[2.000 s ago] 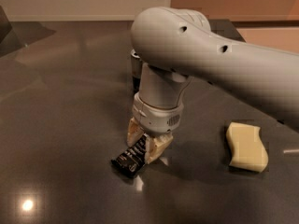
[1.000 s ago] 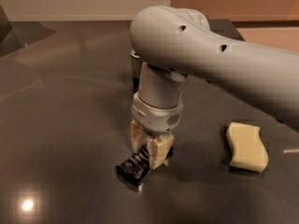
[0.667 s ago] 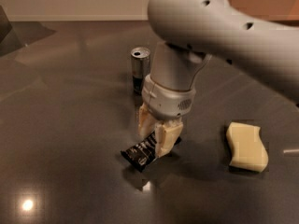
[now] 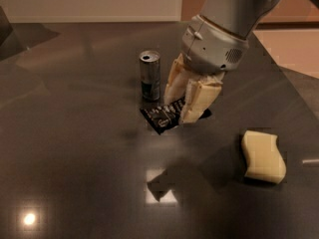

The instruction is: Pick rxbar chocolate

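The rxbar chocolate (image 4: 162,116) is a flat black wrapper with white text. My gripper (image 4: 180,107) is shut on its right end and holds it lifted well above the dark table (image 4: 75,148), with the bar sticking out to the left. The bar's shadow lies on the table below, at the centre. The gripper's cream fingers (image 4: 198,99) hang from the grey wrist in the upper middle of the view. The bar's right tip pokes out past the right finger.
A slim silver can (image 4: 149,75) stands upright just left of the gripper, close to the bar. A pale yellow wavy sponge (image 4: 263,156) lies at the right. The table's right edge runs diagonally past the sponge.
The gripper has risen with the bar in it, lifting it off the table and moving up and to the right; the can has come into full view.
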Controlling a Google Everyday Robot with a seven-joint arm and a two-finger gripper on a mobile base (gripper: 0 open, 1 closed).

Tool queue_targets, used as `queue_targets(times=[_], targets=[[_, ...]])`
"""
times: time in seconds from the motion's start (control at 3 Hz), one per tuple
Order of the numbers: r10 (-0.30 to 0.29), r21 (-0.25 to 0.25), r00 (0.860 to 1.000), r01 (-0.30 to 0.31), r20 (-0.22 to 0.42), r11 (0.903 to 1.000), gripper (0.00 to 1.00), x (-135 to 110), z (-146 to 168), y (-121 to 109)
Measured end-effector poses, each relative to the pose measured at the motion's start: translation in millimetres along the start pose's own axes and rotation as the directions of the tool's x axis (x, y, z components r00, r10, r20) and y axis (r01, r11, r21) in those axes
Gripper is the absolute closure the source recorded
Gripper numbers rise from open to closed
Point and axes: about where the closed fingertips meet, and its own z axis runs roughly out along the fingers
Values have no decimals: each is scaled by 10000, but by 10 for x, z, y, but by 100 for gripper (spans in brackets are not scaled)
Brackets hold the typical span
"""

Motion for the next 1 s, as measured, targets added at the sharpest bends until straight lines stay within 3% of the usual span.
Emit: queue_targets(times=[0.33,0.67,1.0], targets=[[24,612,9996,-42,294,9981,100,-69,-294,-134],[-244,1525,9982,159,545,9882,100,-215,-533,-322],[-277,1811,9979,168,579,9833,100,-243,-548,-389]])
